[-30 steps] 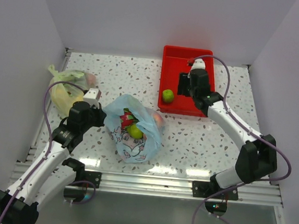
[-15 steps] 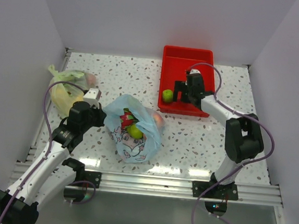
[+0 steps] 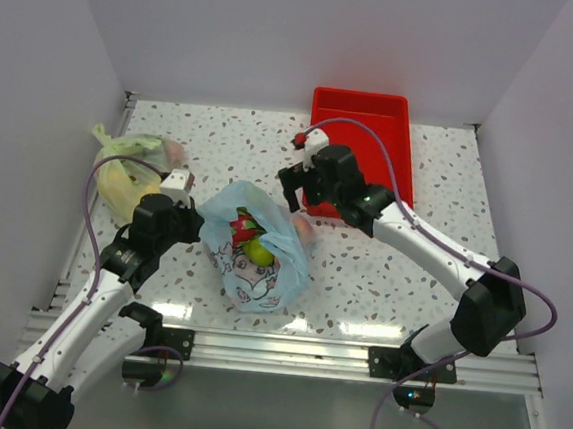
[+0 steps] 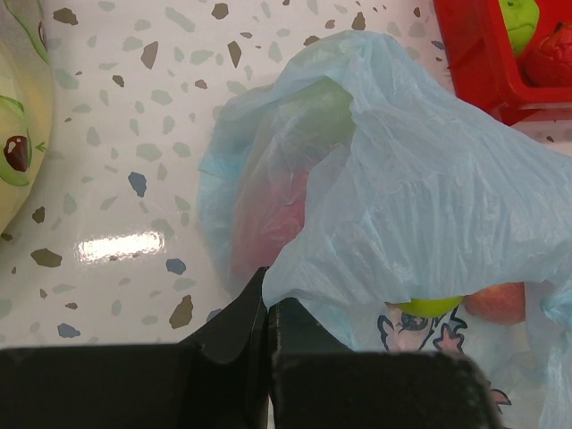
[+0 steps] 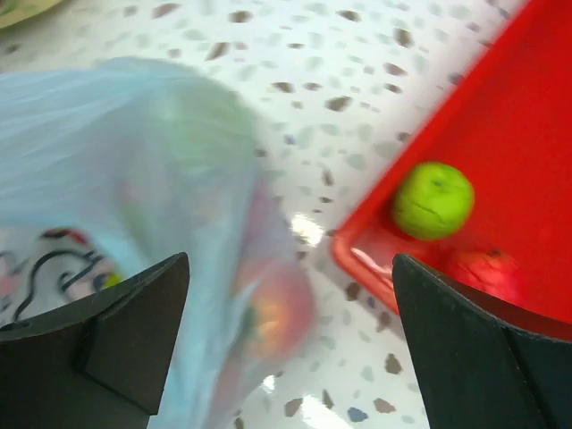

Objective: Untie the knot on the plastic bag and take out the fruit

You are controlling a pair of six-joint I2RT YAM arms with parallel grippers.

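The light blue plastic bag (image 3: 263, 258) lies mid-table with its mouth gaping. Inside it I see fruit: a green one (image 3: 258, 253) and a red one (image 3: 239, 228). A pinkish one (image 5: 279, 307) shows through the film. My left gripper (image 3: 191, 222) is shut on the bag's left edge (image 4: 295, 259), its jaws pressed together on the film. My right gripper (image 3: 290, 192) hangs open and empty over the bag's far right corner. A green fruit (image 5: 433, 199) and a red fruit (image 5: 483, 267) lie in the red tray (image 3: 362, 105). The knot is out of view.
A yellow-green bag (image 3: 130, 169) lies at the far left, close behind my left arm. The red tray stands at the back right, just behind my right gripper. White walls close in the table on three sides.
My right arm has swung from over the red tray leftwards to the blue bag, and its jaws have opened wide. The left gripper and the bag have stayed put.
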